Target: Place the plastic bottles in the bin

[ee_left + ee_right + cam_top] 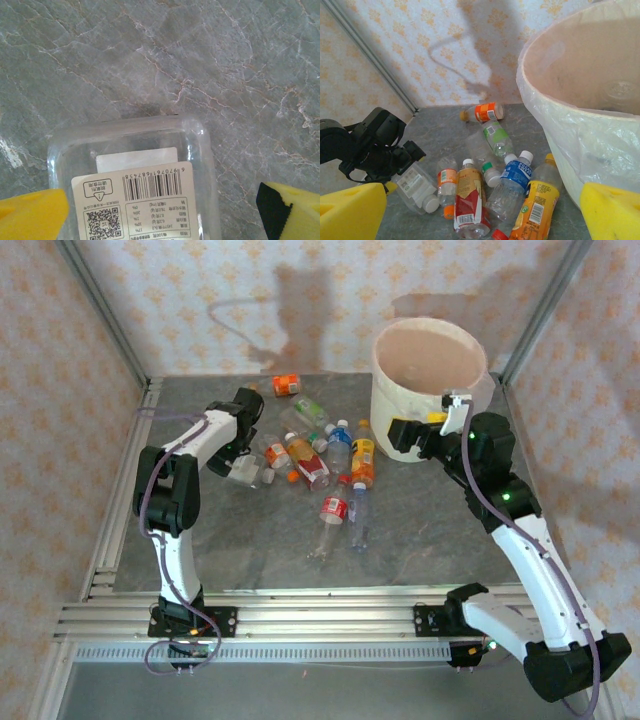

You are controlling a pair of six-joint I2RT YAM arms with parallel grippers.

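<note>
The bin (400, 425) stood far right on the bench (250, 550), plastic bottles (310, 465) strewn left of it, left fingers (31, 214) spread either side of a clear bottle (135, 200), right fingers (612, 212) spread, empty.

About ten plastic bottles (340, 448) — some overlap, so no firmer count — one bin (395, 405), two arms (537, 552).

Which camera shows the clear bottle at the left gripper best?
Left wrist: clear bottle close up between the left gripper's fingers, barcode label readable. Top external shows it small; right wrist shows its body and white cap.
</note>
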